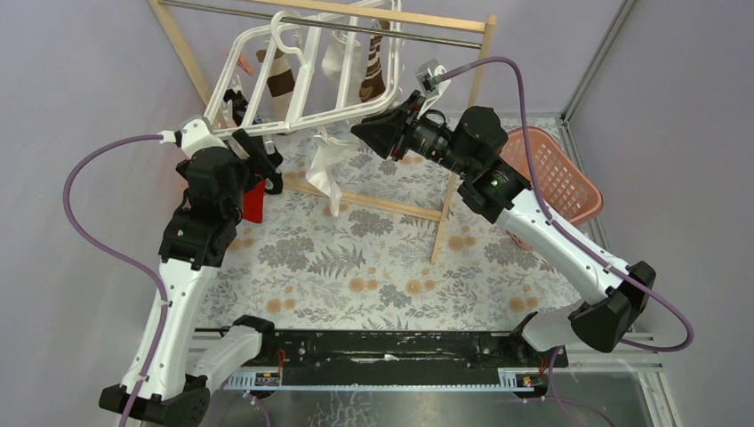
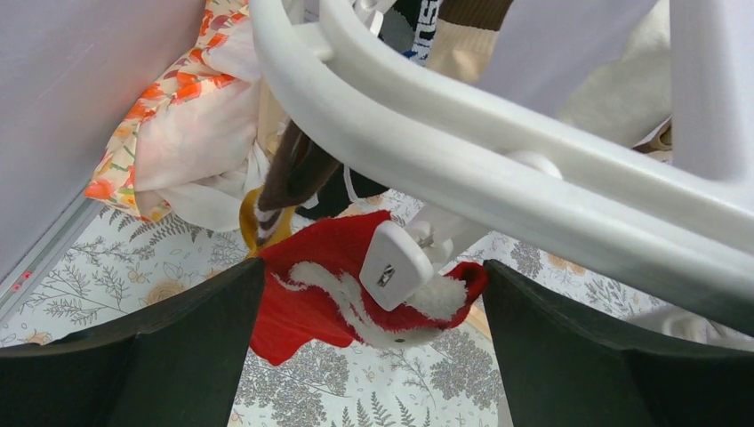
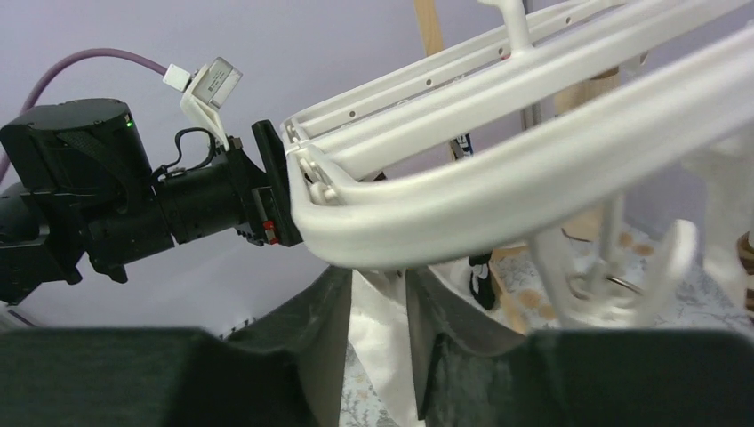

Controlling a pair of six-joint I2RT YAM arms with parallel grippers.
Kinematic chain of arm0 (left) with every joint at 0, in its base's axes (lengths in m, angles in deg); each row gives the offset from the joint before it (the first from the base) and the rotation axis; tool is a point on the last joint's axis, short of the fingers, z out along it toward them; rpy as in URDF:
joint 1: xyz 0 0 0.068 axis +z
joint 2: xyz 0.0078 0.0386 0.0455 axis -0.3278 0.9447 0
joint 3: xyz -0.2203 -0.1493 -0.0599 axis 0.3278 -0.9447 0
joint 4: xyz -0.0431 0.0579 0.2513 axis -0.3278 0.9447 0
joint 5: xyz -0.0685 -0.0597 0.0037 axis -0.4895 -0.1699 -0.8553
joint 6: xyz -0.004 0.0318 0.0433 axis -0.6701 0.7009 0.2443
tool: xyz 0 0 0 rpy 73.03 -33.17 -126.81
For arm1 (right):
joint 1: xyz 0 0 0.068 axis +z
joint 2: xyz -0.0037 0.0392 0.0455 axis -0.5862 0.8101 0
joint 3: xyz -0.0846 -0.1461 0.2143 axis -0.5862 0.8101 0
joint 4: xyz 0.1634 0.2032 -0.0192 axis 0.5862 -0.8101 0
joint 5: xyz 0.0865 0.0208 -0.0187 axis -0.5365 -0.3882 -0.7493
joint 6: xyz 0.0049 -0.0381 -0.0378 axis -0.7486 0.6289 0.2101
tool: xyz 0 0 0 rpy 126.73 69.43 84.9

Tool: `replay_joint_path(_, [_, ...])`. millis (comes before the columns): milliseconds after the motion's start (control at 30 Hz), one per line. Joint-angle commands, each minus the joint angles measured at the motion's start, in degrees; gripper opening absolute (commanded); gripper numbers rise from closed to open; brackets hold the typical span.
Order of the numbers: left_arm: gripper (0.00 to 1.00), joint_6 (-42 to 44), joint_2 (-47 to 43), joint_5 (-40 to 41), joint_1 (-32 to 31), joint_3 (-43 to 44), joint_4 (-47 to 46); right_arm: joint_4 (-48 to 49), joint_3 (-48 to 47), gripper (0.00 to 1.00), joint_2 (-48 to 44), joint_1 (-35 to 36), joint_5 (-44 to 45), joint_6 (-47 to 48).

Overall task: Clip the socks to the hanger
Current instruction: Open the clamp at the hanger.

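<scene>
The white hanger (image 3: 498, 200) hangs tilted on the wooden rack (image 1: 391, 206). The right hand (image 3: 378, 285) is closing at a clip on its edge, a white sock (image 3: 378, 356) hanging beyond; the left hand (image 2: 373, 271) gapes apart around a red sock (image 2: 302, 311) and a clip (image 2: 394, 264)

We count: one hanger (image 2: 462, 156), one wooden rack (image 1: 373, 203), one pink basket (image 1: 560, 173). One red sock (image 2: 311, 302) between left gripper's (image 2: 373, 267) spread fingers, one white sock (image 3: 378, 356) hanging beside right gripper (image 3: 378, 294), two brown-striped socks (image 1: 283, 76) beyond.

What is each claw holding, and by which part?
The right gripper is closing at a clip on the hanger, not on the white sock. The left gripper is open, holding nothing.
</scene>
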Motion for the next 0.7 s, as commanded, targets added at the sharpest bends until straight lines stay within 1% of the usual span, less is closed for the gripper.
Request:
replay_joint_path(0, [0.99, 1.03, -1.11, -0.28, 0.36, -0.67, 0.15, 2.44, -3.7, 0.27, 0.46, 1.24, 0.02, 0.94])
replay_joint_path(100, [0.99, 1.12, -1.2, -0.23, 0.36, -0.68, 0.15, 2.55, -3.58, 0.13, 0.64, 1.41, -0.14, 0.94])
replay_joint_path(167, [0.99, 1.2, -1.37, -0.17, 0.36, -0.64, 0.15, 2.51, -3.32, 0.05, 0.59, 1.5, -0.1, 0.93])
replay_joint_path(233, [0.99, 1.29, -1.45, -0.21, 0.36, -0.67, 0.15, 2.52, -3.0, 0.0, 0.29, 1.48, -0.22, 0.94])
replay_joint_path(300, [0.99, 1.29, -1.55, -0.26, 0.41, -0.73, 0.1, 2.57, -2.45, 0.0, -0.11, 1.47, -0.05, 1.09])
replay_joint_path(333, [0.99, 1.36, -1.55, -0.22, 0.37, -0.71, 0.14, 2.64, -1.99, 0.03, -0.4, 1.44, 0.38, 1.29])
replay_joint_path(367, [0.99, 1.49, -1.59, -0.05, 0.36, -0.67, 0.1, 2.71, -1.64, 0.11, -0.72, 1.43, 0.96, 1.56])
replay_joint_path(433, [0.99, 1.64, -1.37, 0.69, 0.36, -0.57, 0.4, 2.71, -1.2, 0.35, -1.17, 1.49, 2.36, 1.96])
replay_joint_path(500, [0.99, 1.73, -1.08, 1.1, 0.36, -0.31, 0.81, 2.77, -1.26, 0.48, -1.33, 1.46, 3.42, 2.24])
replay_joint_path(567, [0.99, 1.65, -0.94, 1.15, 0.36, -0.23, 1.0, 2.75, -1.42, 0.51, -1.47, 1.47, 4.6, 2.7])
replay_joint_path(667, [0.99, 1.47, -0.99, 1.14, 0.36, -0.32, 1.15, 3.08, -1.97, 0.51, -1.39, 1.45, 6.04, 3.44])
